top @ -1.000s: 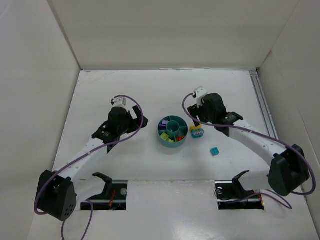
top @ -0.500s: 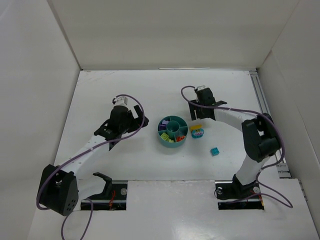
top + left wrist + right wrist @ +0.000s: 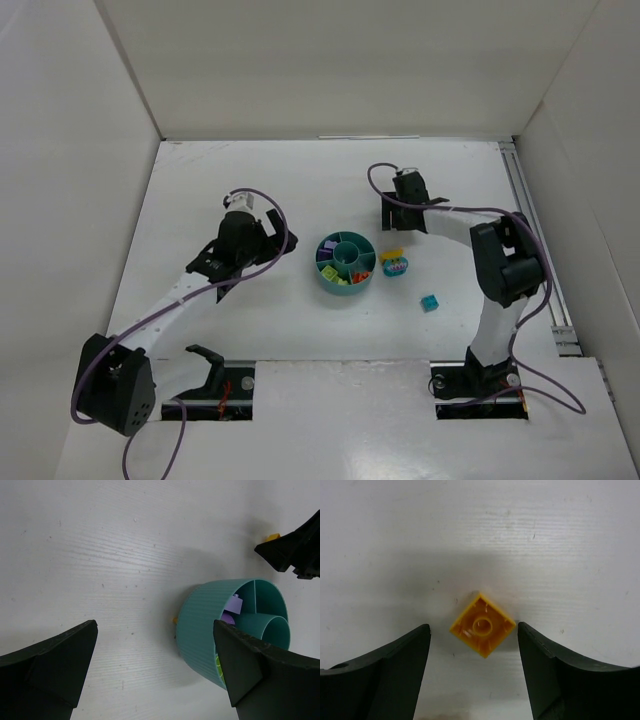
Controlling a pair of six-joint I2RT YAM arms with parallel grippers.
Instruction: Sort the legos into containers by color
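Teal dish [image 3: 200, 625] part-filled; orange brick [image 3: 482, 625] inverted, outside.

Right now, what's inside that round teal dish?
Purple bricks, yellow-green ones and orange-red ones in separate wedges of the dish. The centre cup looks empty. Anything under those bricks is hidden.

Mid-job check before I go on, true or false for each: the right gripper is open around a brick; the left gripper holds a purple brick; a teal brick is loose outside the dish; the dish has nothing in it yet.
1. The right gripper is open, with a yellow-orange brick lying on the table between its fingers. True.
2. The left gripper is shut on a purple brick. False: it is open and holds nothing, with the dish ahead of it.
3. A teal brick lies on the table outside the dish. True.
4. The dish is empty. False: purple bricks and other colours already lie in its sections.
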